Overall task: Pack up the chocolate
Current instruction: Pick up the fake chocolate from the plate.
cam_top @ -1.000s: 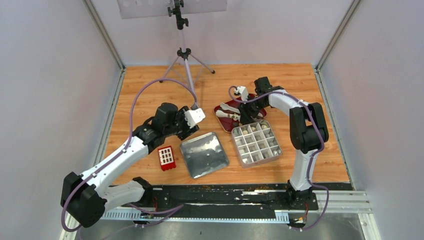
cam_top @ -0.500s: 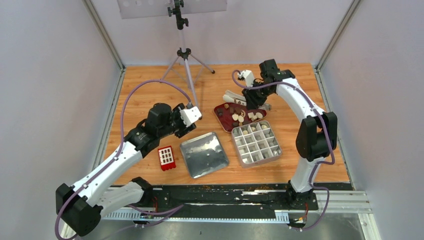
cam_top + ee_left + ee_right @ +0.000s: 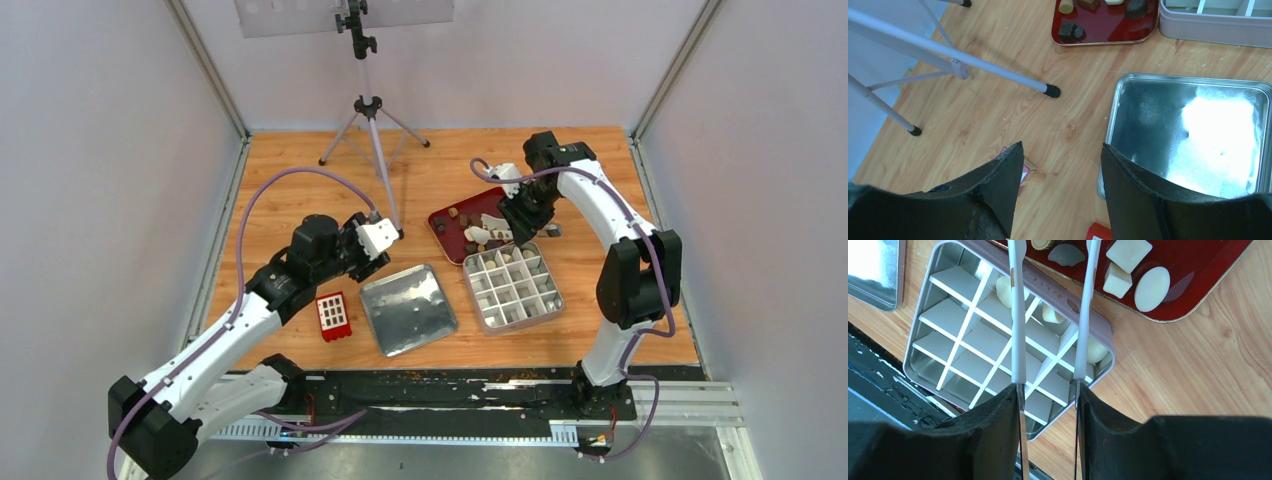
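Left pincer (image 3: 1062, 147) spread, nothing between the fingers, hanging over bare tabletop (image 3: 290, 190) just left of the tin lid (image 3: 1188, 135); the lid lies flat with its hollow side up. A corner of the red block (image 3: 1098, 232) shows at the bottom edge of the left wrist view, and a tripod (image 3: 368, 110) leg crosses the upper left. Right pincer (image 3: 1048, 387) is clamped on white tongs (image 3: 1017, 315). The two tong arms are apart and run over the divided tin (image 3: 938, 385) toward the red tray (image 3: 1198, 295); the tips are cut off by the frame edge, so I can't tell whether they grip anything. The chocolate (image 3: 1151, 287) is mostly on the red tray, cream and dark pieces scattered loose. Three cream pieces sit in the tin's row of cells nearest the tray, and the other visible cells show bare metal. The tin touches or nearly touches the tray's near edge. From the top view, the order left to right is red block, lid, tin, with the tray behind the tin.
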Controlling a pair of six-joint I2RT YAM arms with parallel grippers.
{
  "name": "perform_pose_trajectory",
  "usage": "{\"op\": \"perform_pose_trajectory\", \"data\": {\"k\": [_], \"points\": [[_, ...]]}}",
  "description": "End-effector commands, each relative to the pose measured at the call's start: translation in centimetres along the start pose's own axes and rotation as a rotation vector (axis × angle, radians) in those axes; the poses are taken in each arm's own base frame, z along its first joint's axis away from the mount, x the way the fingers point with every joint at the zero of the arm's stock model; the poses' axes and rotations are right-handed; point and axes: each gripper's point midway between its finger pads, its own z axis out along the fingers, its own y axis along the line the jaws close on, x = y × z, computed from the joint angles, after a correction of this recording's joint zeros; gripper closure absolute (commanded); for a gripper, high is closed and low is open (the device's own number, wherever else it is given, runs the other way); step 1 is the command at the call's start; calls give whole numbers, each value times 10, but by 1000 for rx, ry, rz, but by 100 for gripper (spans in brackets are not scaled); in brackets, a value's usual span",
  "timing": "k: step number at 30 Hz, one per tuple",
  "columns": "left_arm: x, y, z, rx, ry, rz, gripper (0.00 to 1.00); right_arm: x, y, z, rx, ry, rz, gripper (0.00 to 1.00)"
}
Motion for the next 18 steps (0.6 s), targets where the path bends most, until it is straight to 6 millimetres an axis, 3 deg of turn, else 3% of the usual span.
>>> {"op": "perform_pose_trajectory", "data": {"k": [1,18], "points": [[-15,3,-3,-15,-72,-24,34,4,5,-10,16,1,4,58],[-4,6,-4,-22,-55,-73,33,-22,-13,21,-15,11,23,59]]}}
